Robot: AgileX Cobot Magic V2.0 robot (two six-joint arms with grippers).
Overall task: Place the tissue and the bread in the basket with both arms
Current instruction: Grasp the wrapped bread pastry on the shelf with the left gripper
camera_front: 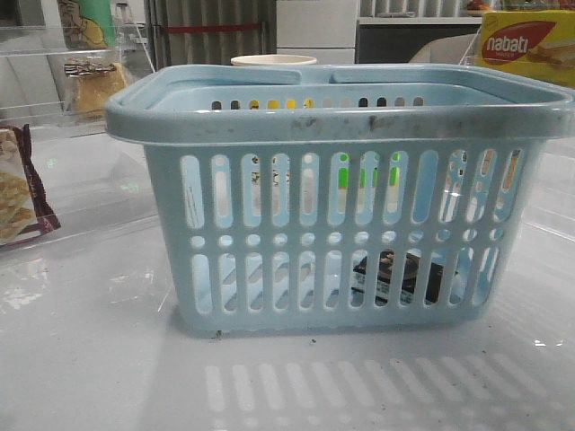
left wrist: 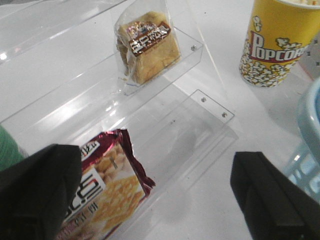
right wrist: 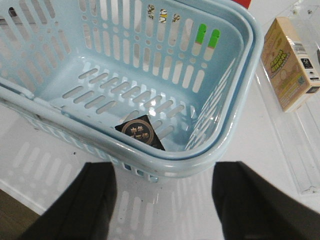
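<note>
The light-blue basket (camera_front: pixel 341 224) stands in the middle of the table. The black tissue pack (right wrist: pixel 140 131) lies on the basket floor and shows through the slots in the front view (camera_front: pixel 400 274). The bread (left wrist: pixel 146 44), golden-brown in a clear wrapper with a dark label, sits on a clear acrylic shelf; in the front view it shows at far left (camera_front: pixel 92 83). My left gripper (left wrist: pixel 157 200) is open and empty, above the shelf near the bread. My right gripper (right wrist: pixel 162 202) is open and empty, above the table just outside the basket rim (right wrist: pixel 235 135).
A maroon-edged cracker bag (left wrist: pixel 107 192) lies under my left fingers and at the left edge of the front view (camera_front: pixel 18 189). A yellow popcorn cup (left wrist: pixel 275 42) stands beside the basket. A nabati box (camera_front: pixel 526 45) stands at back right. A tan carton (right wrist: pixel 290 62) sits on an acrylic stand.
</note>
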